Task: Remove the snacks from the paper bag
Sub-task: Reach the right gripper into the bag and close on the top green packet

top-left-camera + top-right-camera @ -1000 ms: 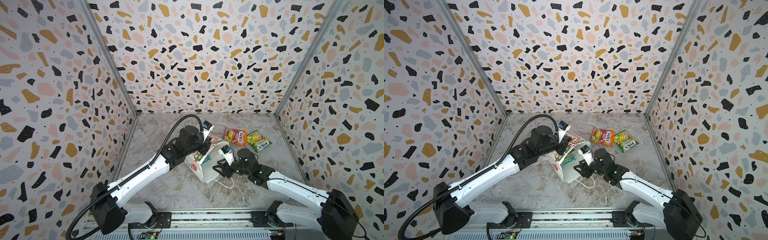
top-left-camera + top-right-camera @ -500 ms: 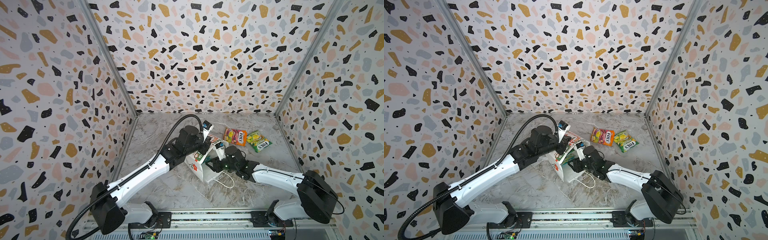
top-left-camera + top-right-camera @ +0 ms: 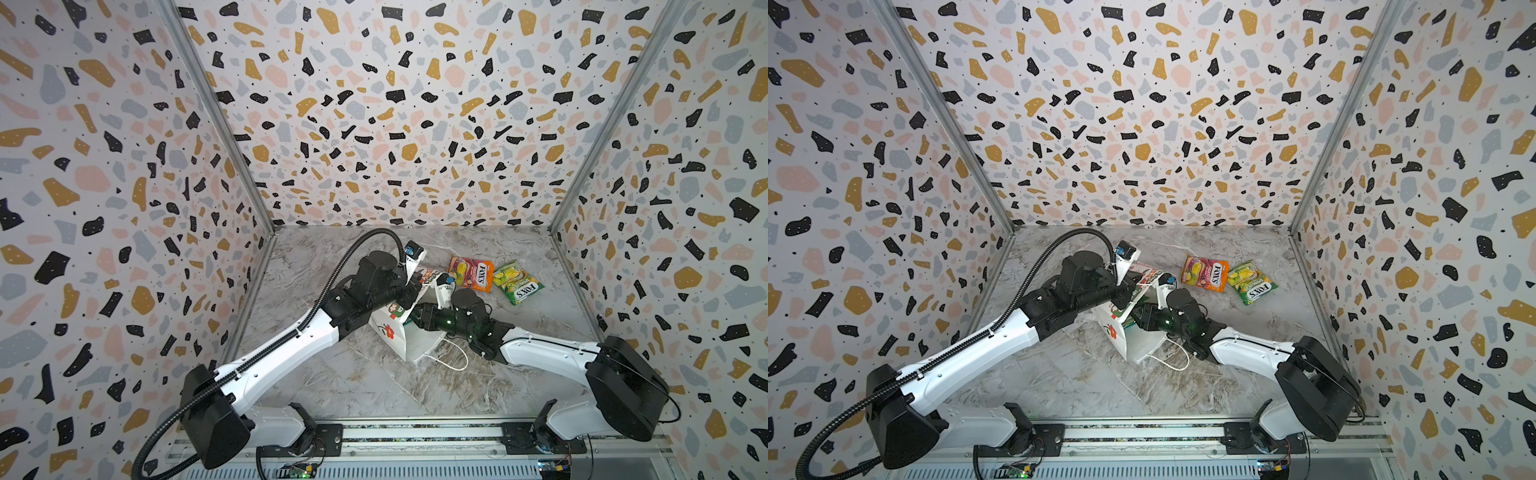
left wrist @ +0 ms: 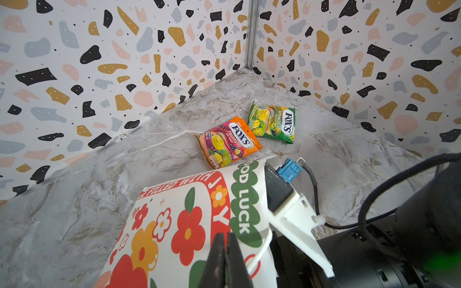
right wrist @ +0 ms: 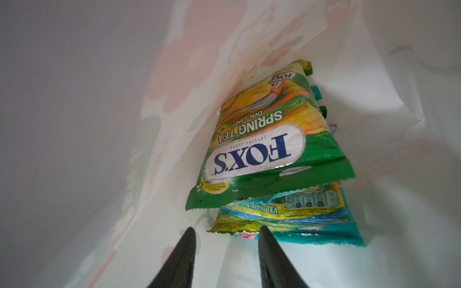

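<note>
Paper bag (image 3: 397,338), lying on the surface (image 3: 353,386): my left jaws clamped on its rim to hold the mouth open, my right jaws half-open, empty, inside, facing green packet (image 5: 262,139) and teal packet (image 5: 306,224).

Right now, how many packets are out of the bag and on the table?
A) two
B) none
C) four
A: only the orange packet and one green packet lie on the table, side by side behind the bag.
</note>
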Robot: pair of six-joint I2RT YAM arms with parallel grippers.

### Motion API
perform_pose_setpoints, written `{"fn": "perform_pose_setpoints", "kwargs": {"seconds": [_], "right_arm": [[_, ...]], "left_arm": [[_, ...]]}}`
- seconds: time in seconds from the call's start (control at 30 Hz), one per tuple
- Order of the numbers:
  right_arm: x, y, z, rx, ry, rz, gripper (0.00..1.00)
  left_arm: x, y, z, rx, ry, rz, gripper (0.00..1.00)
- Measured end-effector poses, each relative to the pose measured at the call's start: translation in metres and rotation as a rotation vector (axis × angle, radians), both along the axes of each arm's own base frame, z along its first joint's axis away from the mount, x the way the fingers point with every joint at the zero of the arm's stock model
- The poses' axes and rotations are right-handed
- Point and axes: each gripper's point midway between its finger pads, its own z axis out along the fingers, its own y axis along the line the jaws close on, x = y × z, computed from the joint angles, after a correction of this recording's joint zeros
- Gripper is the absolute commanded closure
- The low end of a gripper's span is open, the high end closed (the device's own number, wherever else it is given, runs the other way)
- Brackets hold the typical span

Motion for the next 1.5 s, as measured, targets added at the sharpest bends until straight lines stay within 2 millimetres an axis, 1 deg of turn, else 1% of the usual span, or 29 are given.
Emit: {"fn": "perform_pose_setpoints", "kwargs": {"seconds": [0.1,0.3,0.37,0.67,0.83,1.03,1.13,1.3,1.4,1.5], "right_arm": [[0.004,0.003,-0.006,0.02,0.046,-0.02,0.57],[0.008,0.007,-0.024,0.025,0.122,-0.046,0.57],[0.01,0.009,-0.025,0.03,0.132,-0.05,0.57],[0.019,0.022,-0.015,0.068,0.13,-0.044,0.57],[0.022,0.024,-0.021,0.064,0.147,-0.05,0.57],[0.033,0.03,-0.03,0.064,0.174,-0.059,0.57],[0.041,0.029,-0.033,0.069,0.186,-0.07,0.59],[0.049,0.029,-0.039,0.071,0.201,-0.077,0.66],[0.051,0.031,-0.039,0.068,0.199,-0.073,0.75],[0.052,0.033,-0.037,0.063,0.189,-0.067,0.91]], "left_arm": [[0.0,0.0,0.0,0.0,0.0,-0.001,1.0],[-0.001,-0.001,0.0,0.0,0.0,-0.005,1.0],[-0.002,-0.002,0.0,0.0,0.0,-0.007,1.0],[-0.003,-0.003,0.0,0.0,0.0,-0.011,1.0],[-0.005,-0.005,0.0,0.001,0.0,-0.016,1.0],[-0.005,-0.005,0.0,0.003,-0.003,-0.017,1.0],[-0.005,-0.005,0.0,0.005,-0.005,-0.02,1.0],[-0.006,-0.006,0.0,0.007,-0.007,-0.019,1.0],[-0.005,-0.005,0.0,0.009,-0.008,-0.015,1.0],[-0.004,-0.004,0.0,0.013,-0.012,-0.004,1.0]]}}
